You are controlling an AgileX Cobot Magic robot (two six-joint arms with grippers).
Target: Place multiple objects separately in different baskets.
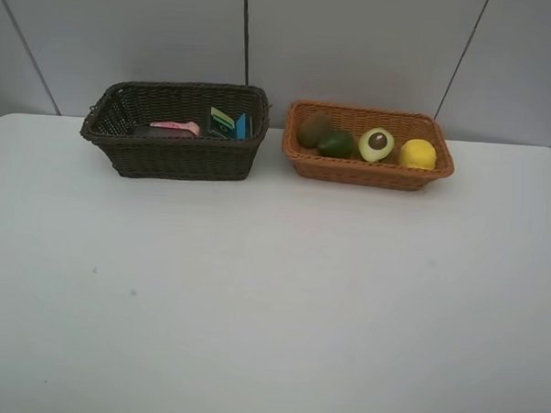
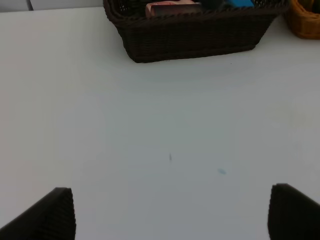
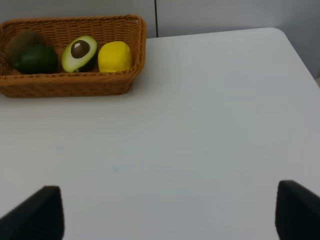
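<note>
Left black two-fingered gripper (image 2: pixel 172 212) wide open, holding nothing, one dark ribbed finger (image 2: pixel 47 215) at each side of the wrist view. Right black two-fingered gripper (image 3: pixel 167 212) wide open too, also holding nothing. Neither arm seen from the high camera.

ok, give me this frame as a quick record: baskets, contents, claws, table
dark basket: rear left; holds pink bottle, green and blue item, others too hidden to name
orange basket: rear right; row of kiwi, green fruit, halved avocado, lemon
left claw: open, holding nothing
right claw: open, holding nothing
table: white
</note>
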